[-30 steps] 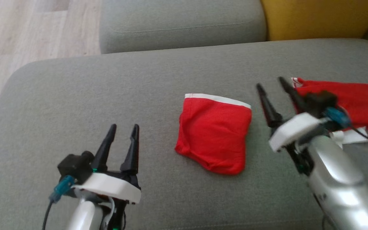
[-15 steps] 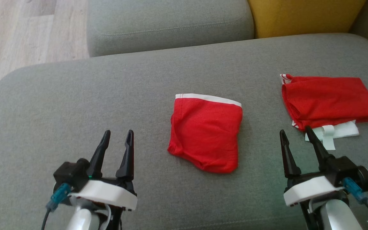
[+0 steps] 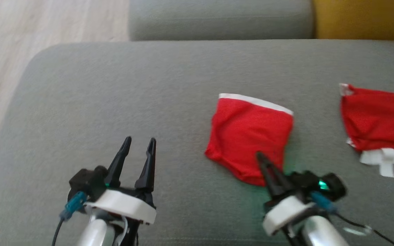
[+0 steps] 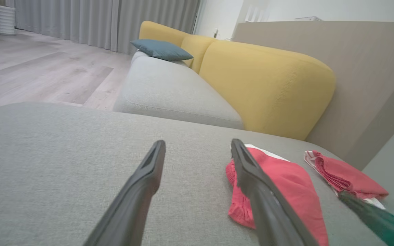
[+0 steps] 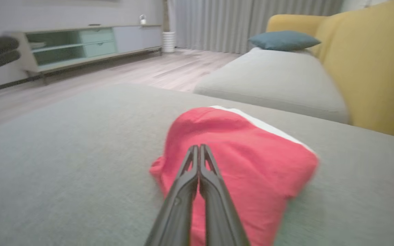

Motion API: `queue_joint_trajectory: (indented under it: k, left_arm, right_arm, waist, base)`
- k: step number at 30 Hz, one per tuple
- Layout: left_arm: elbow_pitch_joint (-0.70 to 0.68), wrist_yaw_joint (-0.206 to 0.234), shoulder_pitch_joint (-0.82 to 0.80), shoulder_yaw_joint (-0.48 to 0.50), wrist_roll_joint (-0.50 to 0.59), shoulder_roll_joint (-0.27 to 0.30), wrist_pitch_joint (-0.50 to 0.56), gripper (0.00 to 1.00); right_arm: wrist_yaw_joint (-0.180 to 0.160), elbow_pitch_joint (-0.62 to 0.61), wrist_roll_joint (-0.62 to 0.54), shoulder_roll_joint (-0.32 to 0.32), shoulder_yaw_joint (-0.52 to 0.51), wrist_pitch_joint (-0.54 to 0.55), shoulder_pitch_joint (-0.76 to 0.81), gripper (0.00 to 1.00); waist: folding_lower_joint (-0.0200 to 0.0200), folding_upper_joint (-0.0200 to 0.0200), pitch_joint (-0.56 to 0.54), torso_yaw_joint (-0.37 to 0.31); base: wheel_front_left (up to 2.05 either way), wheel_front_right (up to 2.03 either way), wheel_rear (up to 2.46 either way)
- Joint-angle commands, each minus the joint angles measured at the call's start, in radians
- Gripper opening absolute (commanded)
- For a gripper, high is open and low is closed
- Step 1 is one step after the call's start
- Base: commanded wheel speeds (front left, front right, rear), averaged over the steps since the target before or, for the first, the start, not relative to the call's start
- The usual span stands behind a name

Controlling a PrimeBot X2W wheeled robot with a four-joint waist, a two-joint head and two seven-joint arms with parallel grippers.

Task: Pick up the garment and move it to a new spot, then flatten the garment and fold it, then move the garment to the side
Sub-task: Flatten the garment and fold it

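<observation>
From the head, the folded red garment [image 3: 251, 133] lay on the grey seat cushion [image 3: 115, 85], its white band on the far edge. The right gripper [image 3: 259, 155] was clenched, finger against finger, its tips over the garment's near edge. The left gripper [image 3: 139, 139] stood released, well to the left of the garment, above bare cushion. A second red cloth [image 3: 378, 126] with white straps lay to the garment's right, apart from it.

The right wrist view gave more: the two fingers [image 5: 212, 191] pressed flat together before the garment's rumpled near corner; whether they nipped cloth I could not tell. The left wrist view set the garment partly behind one spread finger [image 4: 262, 194].

Beyond the garment sat a paler grey seat [image 4: 169, 92], a yellow backrest [image 4: 268, 78] and a blue pillow [image 4: 161, 49], then pale wood floor [image 4: 46, 68], grey curtains [image 4: 97, 20] and, in the right wrist view, a low sideboard [image 5: 80, 44]
</observation>
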Motion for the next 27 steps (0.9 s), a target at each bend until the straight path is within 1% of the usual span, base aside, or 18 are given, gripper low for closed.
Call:
queue_joint_trajectory:
  k: [1,4,5,8,13,19,27]
  left_arm:
    - [-0.027,-0.003,-0.061,0.027,0.003,0.003,-0.012,1.00]
    - [-0.021,-0.007,-0.068,0.023,0.004,0.003,-0.012,1.00]
    - [-0.021,-0.007,-0.068,0.023,0.004,0.003,-0.012,1.00]
    - [-0.018,-0.007,-0.072,0.022,0.002,0.003,-0.012,1.00]
    - [-0.014,-0.007,-0.078,0.020,-0.004,0.003,-0.012,1.00]
    - [-0.014,-0.005,-0.083,0.014,-0.012,0.003,-0.012,1.00]
    - [-0.014,0.001,-0.094,0.000,-0.024,0.003,-0.012,1.00]
  right_arm:
    - [-0.001,0.001,-0.005,0.000,0.060,0.012,-0.071,0.00]
    - [-0.001,0.078,0.005,-0.005,0.106,0.035,-0.116,0.00]
    - [-0.001,0.078,0.005,-0.005,0.106,0.035,-0.116,0.00]
    - [-0.001,0.166,0.012,-0.015,0.117,0.061,-0.160,0.00]
    - [-0.001,0.285,0.007,-0.020,0.102,0.076,-0.214,0.00]
    - [-0.001,0.367,0.009,-0.013,0.133,0.057,-0.269,0.00]
    - [-0.001,0.465,0.024,-0.003,0.193,0.030,-0.370,0.00]
  waist:
    - [0.0000,0.0000,0.035,0.057]
    - [0.0000,0.0000,0.051,0.103]
    - [0.0000,0.0000,0.051,0.103]
    - [0.0000,0.0000,0.062,0.142]
    - [0.0000,0.0000,0.075,0.188]
    - [0.0000,0.0000,0.091,0.210]
    - [0.0000,0.0000,0.117,0.214]
  base:
    - [0.00,0.00,0.00]
    - [0.00,0.00,0.00]
    - [0.00,0.00,0.00]
    - [0.00,0.00,0.00]
    - [0.00,0.00,0.00]
    - [0.00,0.00,0.00]
    - [0.00,0.00,0.00]
